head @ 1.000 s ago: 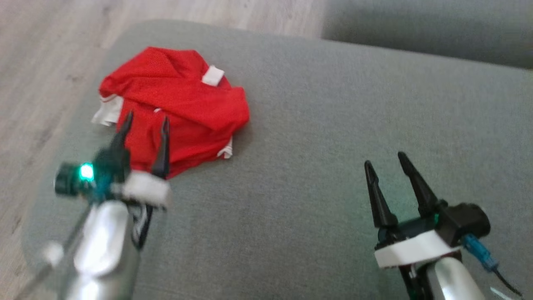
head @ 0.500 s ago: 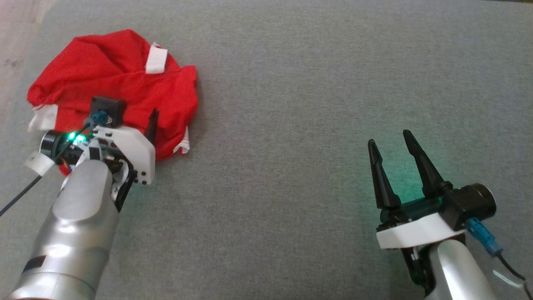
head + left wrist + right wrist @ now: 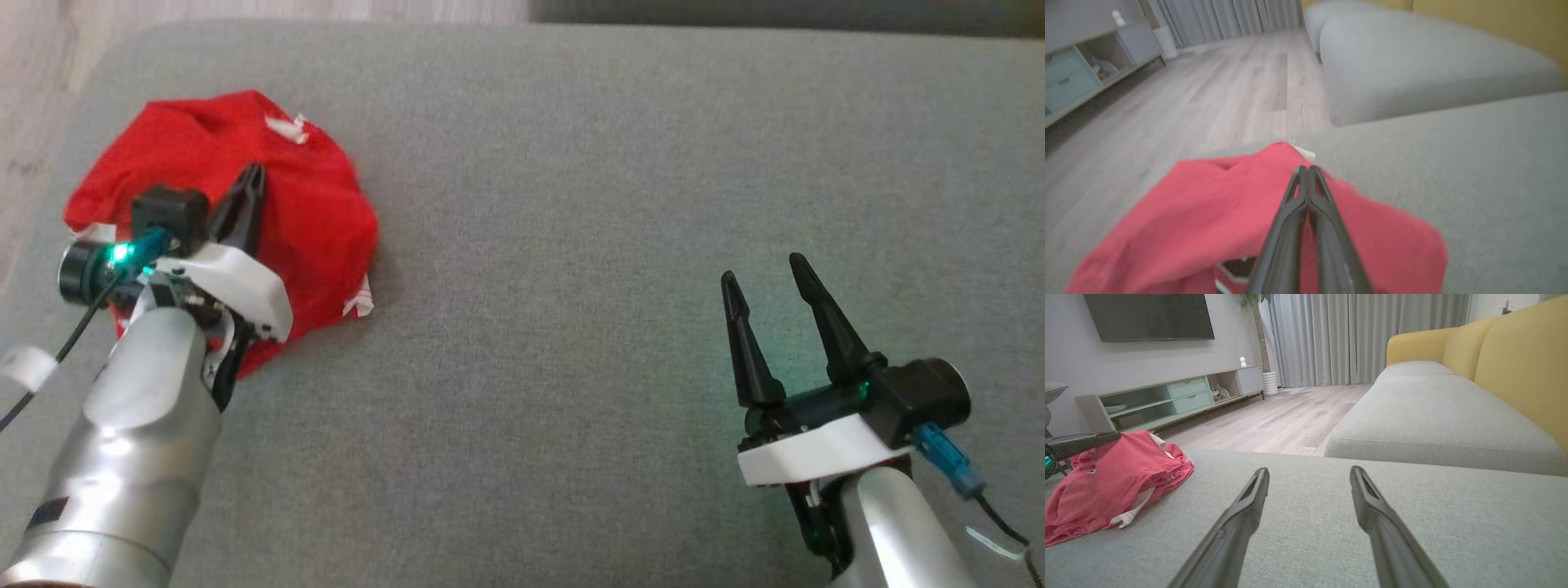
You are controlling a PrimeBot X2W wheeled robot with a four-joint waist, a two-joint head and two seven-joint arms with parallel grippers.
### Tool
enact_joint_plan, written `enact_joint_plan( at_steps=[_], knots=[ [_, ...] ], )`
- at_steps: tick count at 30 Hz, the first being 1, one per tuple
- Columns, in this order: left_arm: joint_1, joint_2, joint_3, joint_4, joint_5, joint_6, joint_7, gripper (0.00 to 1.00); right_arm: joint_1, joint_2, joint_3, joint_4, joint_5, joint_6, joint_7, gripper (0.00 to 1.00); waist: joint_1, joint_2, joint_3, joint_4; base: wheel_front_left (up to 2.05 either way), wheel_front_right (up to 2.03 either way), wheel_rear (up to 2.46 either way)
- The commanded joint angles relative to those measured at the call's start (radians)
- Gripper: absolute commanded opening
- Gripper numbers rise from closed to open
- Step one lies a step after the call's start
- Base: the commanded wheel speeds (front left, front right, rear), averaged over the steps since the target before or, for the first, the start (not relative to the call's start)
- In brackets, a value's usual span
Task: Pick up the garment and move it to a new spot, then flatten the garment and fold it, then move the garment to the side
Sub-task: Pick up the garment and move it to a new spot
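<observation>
Left wrist view: the left claw (image 3: 1306,168) is being held shut over the red garment (image 3: 1200,212) lying beneath it; any pinch cannot be told. Pick-up is seemingly being attempted; a sure hold is being called for before lifting.

Light: soft, even daylight; the curtains (image 3: 1363,335) glow pale in the right wrist view.
Glow: green lamp-light tints the grey cushion (image 3: 571,245) by the right gripper (image 3: 761,269).
Shadows: faint, with a thin dark rim along the right edge of the red garment (image 3: 310,212).
Blur: left wrist view smeared throughout; head view slightly soft.
Distortion: right wrist view sharp, but its fingers (image 3: 1237,522) are stretched and soft toward the bottom edge.
</observation>
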Motion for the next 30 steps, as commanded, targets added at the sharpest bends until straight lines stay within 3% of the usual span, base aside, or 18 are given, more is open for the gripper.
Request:
enact_joint_plan(
  at_steps=[1, 6, 13, 21, 30],
  knots=[
    [-0.056, 0.047, 0.036, -0.045, -0.008, 0.002, -0.037, 0.00, -0.002, -0.004, 0.026, -0.028, 0.008, -0.001, -0.011, 1.00, 0.0001, 0.0000, -0.029, -0.006, 0.00, 0.00, 0.00],
    [-0.055, 0.039, 0.065, -0.163, -0.034, 0.003, -0.116, 0.00, 0.017, -0.004, 0.028, -0.024, 0.026, -0.001, -0.011, 1.00, 0.0001, 0.0000, -0.081, -0.023, 0.00, 0.00, 0.00],
    [-0.015, 0.020, 0.075, -0.399, -0.041, 0.020, -0.136, 0.00, 0.046, -0.004, 0.028, -0.022, 0.042, -0.001, -0.011, 1.00, 0.0001, 0.0000, -0.127, -0.047, 0.00, 0.00, 0.00],
    [0.012, -0.001, 0.037, -0.596, -0.044, 0.037, -0.062, 0.00, 0.038, -0.004, 0.028, -0.030, 0.061, -0.001, -0.011, 1.00, 0.0001, 0.0000, -0.129, -0.109, 0.00, 0.00, 0.00],
    [-0.036, -0.059, -0.026, -0.750, -0.040, 0.045, 0.004, 0.00, 0.012, -0.004, 0.030, -0.032, 0.079, -0.001, -0.011, 1.00, 0.0001, 0.0000, -0.104, -0.239, 0.00, 0.00, 0.00]
  ],
)
